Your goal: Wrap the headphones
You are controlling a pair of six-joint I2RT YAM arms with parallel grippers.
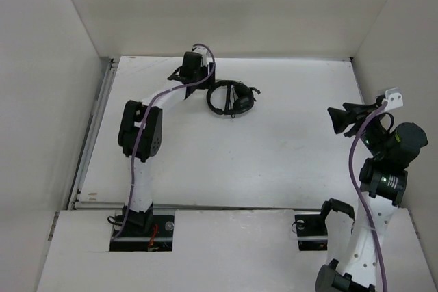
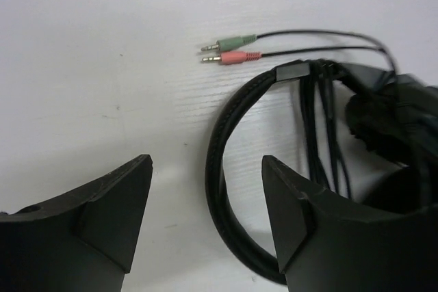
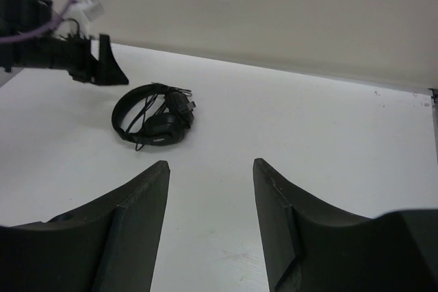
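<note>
Light black over-ear headphones (image 2: pixel 373 117), cord limp, lie beside the left gripper's (image 2: pixel 207 159) parted, empty jaws; the stiff headband (image 2: pixel 252 88) looks the best hold.

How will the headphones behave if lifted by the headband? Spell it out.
The headphones probably lift easily: thin headband, small cups. The cord looped over the band looks floppy; its loose plugs may dangle or unwind. Lying flat, they likely slide rather than roll.

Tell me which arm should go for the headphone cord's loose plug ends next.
Left. The left gripper hovers open beside the headphones, with the green and pink plugs ahead of it. The right gripper, open and empty, sits far off at the table's right edge.
</note>
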